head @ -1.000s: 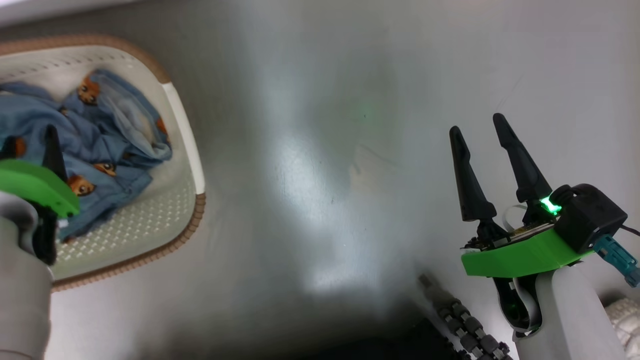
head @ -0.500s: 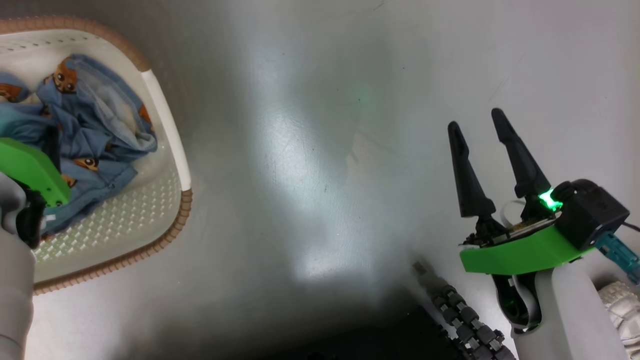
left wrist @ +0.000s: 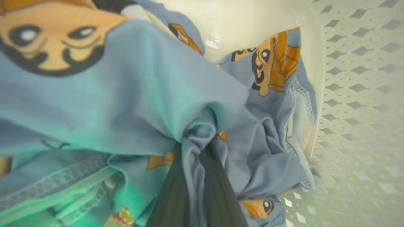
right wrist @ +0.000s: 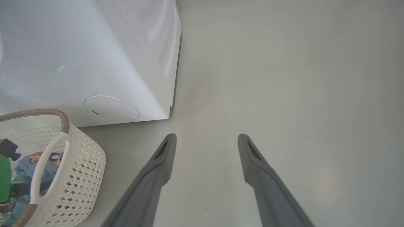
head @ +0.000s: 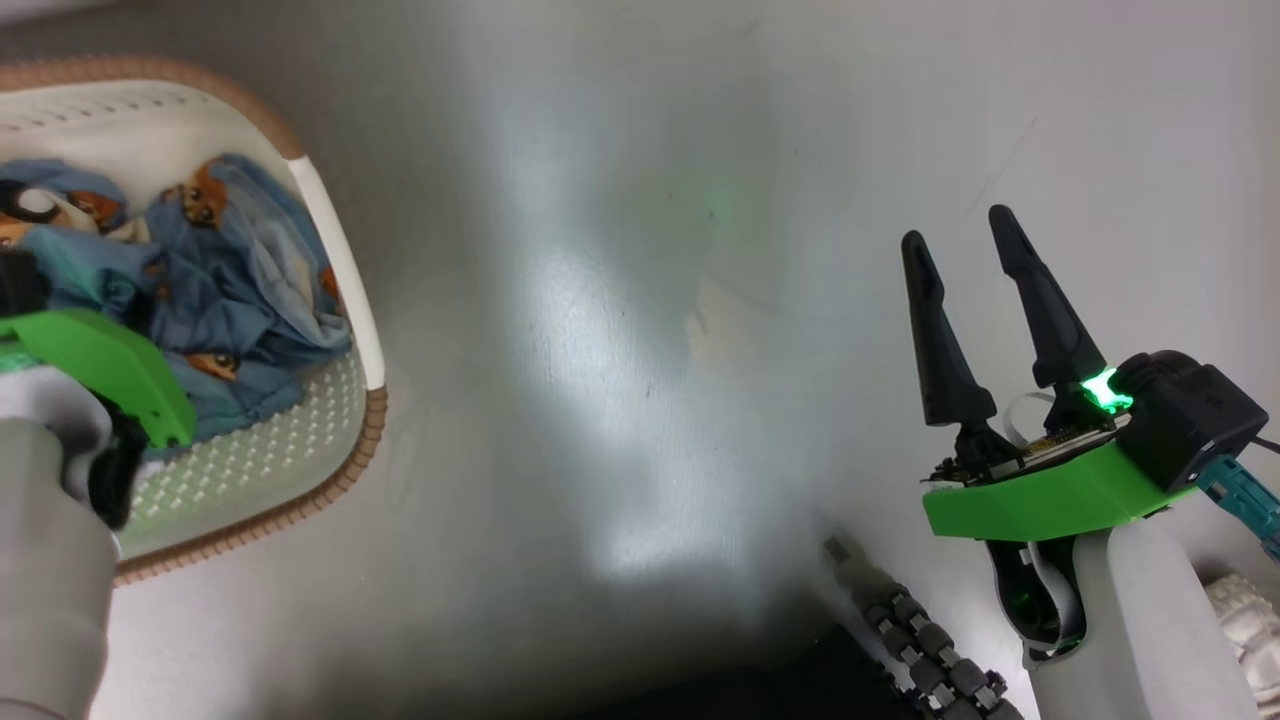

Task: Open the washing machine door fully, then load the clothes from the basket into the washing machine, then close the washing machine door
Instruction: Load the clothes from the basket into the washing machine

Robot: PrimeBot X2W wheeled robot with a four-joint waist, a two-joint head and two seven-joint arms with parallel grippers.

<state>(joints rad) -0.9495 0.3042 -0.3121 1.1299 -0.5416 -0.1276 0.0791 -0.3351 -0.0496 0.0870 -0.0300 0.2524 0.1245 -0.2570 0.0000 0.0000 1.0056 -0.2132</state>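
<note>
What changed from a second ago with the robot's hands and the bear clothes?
The left gripper has shut on the clothes in the basket, bunching blue fabric between its fingers. Before, it hung open over them. Nothing is lifted out yet. The right gripper stayed open above the floor, and the basket seems not to have moved.

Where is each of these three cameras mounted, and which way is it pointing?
Head view: on the head, facing down at the floor; basket at left; shows the open right gripper and the left forearm.
Left wrist view: on the left wrist, looking along the left gripper, shut on the clothes, into the basket.
Right wrist view: on the right wrist, looking along its open fingers at floor, washing machine and basket.
Shared: head and right wrist views both show the basket with clothes.
</note>
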